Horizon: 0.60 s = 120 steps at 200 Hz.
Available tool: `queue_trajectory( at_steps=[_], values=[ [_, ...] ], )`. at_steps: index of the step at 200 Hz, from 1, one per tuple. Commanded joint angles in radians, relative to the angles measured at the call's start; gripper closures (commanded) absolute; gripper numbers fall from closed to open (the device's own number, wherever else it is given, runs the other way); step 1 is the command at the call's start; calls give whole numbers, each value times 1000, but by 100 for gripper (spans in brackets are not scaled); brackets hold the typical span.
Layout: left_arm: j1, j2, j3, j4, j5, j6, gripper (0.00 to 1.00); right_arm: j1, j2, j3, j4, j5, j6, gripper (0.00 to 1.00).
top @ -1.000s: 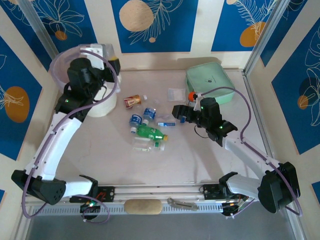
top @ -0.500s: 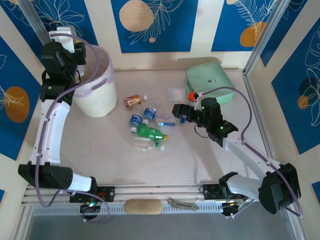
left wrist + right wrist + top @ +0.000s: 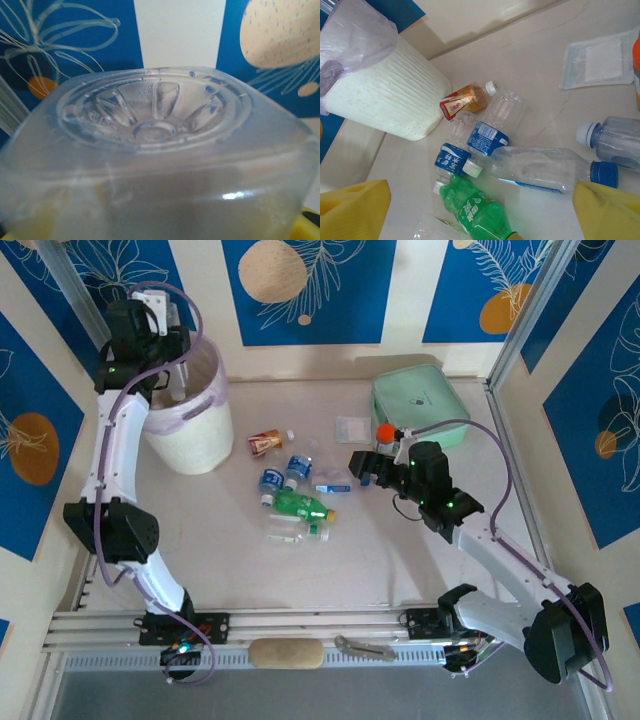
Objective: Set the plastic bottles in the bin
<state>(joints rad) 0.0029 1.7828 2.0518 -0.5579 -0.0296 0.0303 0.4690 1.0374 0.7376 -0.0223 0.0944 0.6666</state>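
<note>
- Your left hand (image 3: 176, 378) is clamped on a clear bottle (image 3: 155, 150) and holds it over the mouth of the bin (image 3: 195, 445), at the far left corner of the surface (image 3: 200, 560); by my reading this bottle only needs letting go, but it is not yet in
- You cannot tell from these views how many bottles already lie in the bin, since the bag (image 3: 205, 375) and the arm hide the inside
- Your right hand (image 3: 362, 468) has its fingers wide apart and holds nothing; it hovers just right of the pile in the middle of the surface, near a blue-capped bottle (image 3: 540, 170)
- Left on the surface in that pile:
- the red-brown bottle (image 3: 265, 442), the one nearest the bin
- a blue-label bottle (image 3: 270, 478), with a second blue-label bottle (image 3: 297, 466) touching it
- the green bottle (image 3: 300, 505), lying on its side
- a crushed bottle (image 3: 295, 530), clear, just nearer you than the green one
- a pale-capped bottle (image 3: 615, 140), beside the right hand
- With the blue-capped one that makes about seven to carry over, so I judge the larger share of the visible work is ahead of you
- The jar (image 3: 384, 432) and the case (image 3: 420, 405), toward the far right corner, are not bottles for the bin; leave them where they are
</note>
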Motion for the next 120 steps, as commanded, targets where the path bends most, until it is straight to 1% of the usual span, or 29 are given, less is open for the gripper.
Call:
queue_trajectory(
  at_steps=[1,16,35,48,71,85,101,120],
  values=[
    [8,31,47,-131,56,-24,57,7,-24,-3,-25,16,-1,6],
    [8,44,48,-154,52,-30,54,8,-25,6,-44,13,-4,6],
    [8,58,49,-181,50,-30,52,10,-33,5,-60,13,-4,6],
    [8,59,48,-194,44,-30,48,11,-46,5,-73,16,-2,6],
    [8,53,55,-212,37,-36,30,11,-77,0,-96,25,0,6],
    [8,41,62,-219,37,-50,12,11,-102,0,-116,32,2,6],
    [8,14,67,-222,54,-74,0,13,-127,-2,-144,43,7,6],
    [8,-32,70,-220,102,-112,0,13,-150,-2,-178,55,13,6]
  ],
)
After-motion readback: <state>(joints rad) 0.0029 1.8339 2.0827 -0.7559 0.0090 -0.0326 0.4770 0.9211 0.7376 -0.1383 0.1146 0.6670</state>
